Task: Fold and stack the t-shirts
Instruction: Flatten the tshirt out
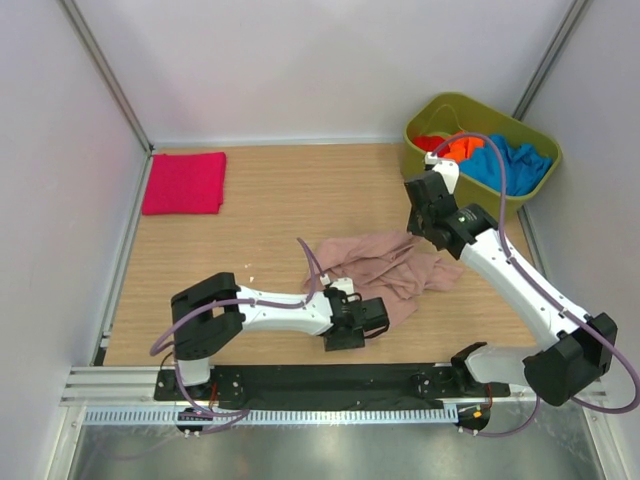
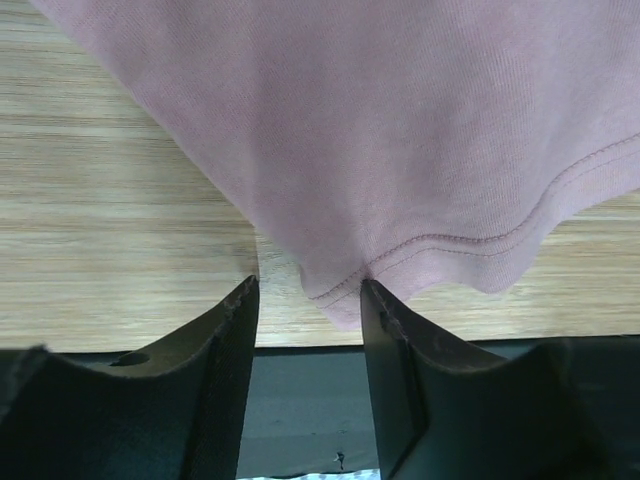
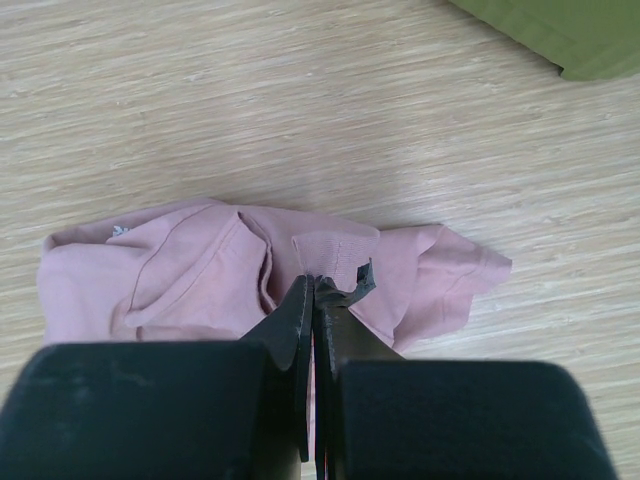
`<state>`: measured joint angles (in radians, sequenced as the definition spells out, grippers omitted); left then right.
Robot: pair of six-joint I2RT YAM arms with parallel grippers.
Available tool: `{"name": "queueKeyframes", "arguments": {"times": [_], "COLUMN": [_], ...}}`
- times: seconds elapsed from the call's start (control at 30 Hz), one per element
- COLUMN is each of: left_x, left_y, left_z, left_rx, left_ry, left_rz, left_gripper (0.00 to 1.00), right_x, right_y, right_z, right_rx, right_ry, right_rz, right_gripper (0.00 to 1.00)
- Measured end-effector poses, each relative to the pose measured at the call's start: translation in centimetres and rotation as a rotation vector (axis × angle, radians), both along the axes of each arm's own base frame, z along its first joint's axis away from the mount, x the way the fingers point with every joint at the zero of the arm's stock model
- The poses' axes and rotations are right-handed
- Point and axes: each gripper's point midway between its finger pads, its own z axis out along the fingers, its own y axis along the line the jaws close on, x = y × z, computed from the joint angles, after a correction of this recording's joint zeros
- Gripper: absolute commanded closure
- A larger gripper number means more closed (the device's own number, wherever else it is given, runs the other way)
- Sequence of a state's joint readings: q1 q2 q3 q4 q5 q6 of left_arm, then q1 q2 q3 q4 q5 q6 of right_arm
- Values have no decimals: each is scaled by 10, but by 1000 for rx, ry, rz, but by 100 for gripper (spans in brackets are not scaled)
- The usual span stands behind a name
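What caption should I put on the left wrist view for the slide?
Left claw open around the hemmed corner of a dusty-pink cloth t-shirt on the light wood-grain tabletop.

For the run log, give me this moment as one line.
left claw: open, at pink t-shirt hem | right claw: shut on pink t-shirt | magenta t-shirt: folded, far left

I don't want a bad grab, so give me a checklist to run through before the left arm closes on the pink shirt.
1. Left gripper open: ok.
2. Dusty-pink t-shirt hem corner between its fingers: ok, close to one finger.
3. Right gripper shut on the shirt's far edge: ok, seemingly; a pink sliver shows in its pinch.
4. Shirt spread flat: not ok, bunched.
5. Magenta t-shirt folded at far left: ok.
6. Print facing up: cannot tell.
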<state>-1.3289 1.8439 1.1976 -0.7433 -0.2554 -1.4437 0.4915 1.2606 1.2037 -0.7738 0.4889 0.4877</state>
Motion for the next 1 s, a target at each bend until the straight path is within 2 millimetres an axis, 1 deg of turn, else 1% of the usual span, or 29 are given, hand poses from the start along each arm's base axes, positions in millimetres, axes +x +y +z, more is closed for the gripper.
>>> {"name": "queueKeyframes", "arguments": {"times": [0.1, 0.13, 0.2, 0.23, 0.27, 0.3, 0.37, 0.4, 0.43, 0.47, 0.5, 0.53, 0.57, 0.6, 0.63, 0.67, 0.7, 0.73, 0.77, 0.8, 0.83, 0.87, 0.9, 0.93, 0.97, 1.0], "left_x": [0, 0, 0, 1, 1, 2, 6, 10, 17, 26, 39, 55, 71, 85, 105, 126, 141, 150, 154, 155, 151, 147, 141, 136, 132, 128], "left_y": [1, 1, -1, -3, -5, -6, -2, 3, 13, 25, 41, 59, 76, 88, 101, 112, 122, 137, 153, 174, 198, 214, 234, 251, 266, 279], "left_z": [-1, -1, -1, -1, -1, -1, 0, 2, 4, 11, 22, 41, 68, 96, 137, 190, 240, 290, 328, 370, 405, 424, 446, 463, 476, 483], "left_rx": [17, 21, 29, 29, 26, 25, 36, 54, 84, 113, 149, 181, 196, 190, 169, 111, 44, -10, -40, -75, -92, -87, -81, -76, -56, -20], "left_ry": [0, 0, -1, -2, -4, -7, -15, -26, -45, -68, -107, -161, -225, -287, -380, -494, -601, -704, -784, -876, -952, -994, -1040, -1080, -1111, -1134], "left_rz": [-1, -3, -10, -12, -12, -16, -20, -21, -20, -13, -4, 12, 37, 64, 104, 148, 198, 238, 269, 309, 344, 357, 374, 394, 407, 414], "left_gripper": [63, 70, 78, 88, 96, 100, 100, 100, 100, 100, 100, 100, 100, 100, 100, 100, 100, 100, 100, 100, 100, 100, 100, 100, 100, 100], "right_x": [0, 0, 0, 0, 0, 0, 1, 2, 4, 9, 15, 24, 33, 43, 49, 55, 56, 54, 50, 42, 31, 18, 4, -10, -27, -38], "right_y": [0, 0, -1, -1, -1, -2, -5, -7, -11, -14, -17, -20, -23, -28, -33, -41, -49, -56, -63, -69, -74, -78, -82, -85, -90, -94], "right_z": [3, 4, 5, 6, 6, 6, 6, 9, 14, 24, 38, 57, 77, 107, 130, 161, 193, 224, 250, 275, 298, 317, 332, 343, 355, 361], "right_rx": [7, 10, 12, 12, 12, 12, 11, 10, 7, 11, 14, 24, 38, 60, 75, 97, 119, 138, 158, 179, 203, 227, 249, 266, 285, 297], "right_ry": [-10, -15, -20, -21, -21, -21, -21, -18, -14, -27, -40, -68, -107, -166, -212, -282, -356, -429, -498, -566, -629, -685, -732, -768, -809, -834], "right_rz": [2, 3, 1, 1, 0, -2, -10, -19, -32, -47, -65, -85, -103, -128, -148, -176, -200, -222, -240, -255, -261, -263, -262, -260, -259, -258], "right_gripper": [99, 99, 99, 99, 99, 99, 99, 99, 99, 99, 99, 99, 99, 99, 99, 99, 99, 99, 99, 99, 99, 99, 99, 99, 99, 99]}}
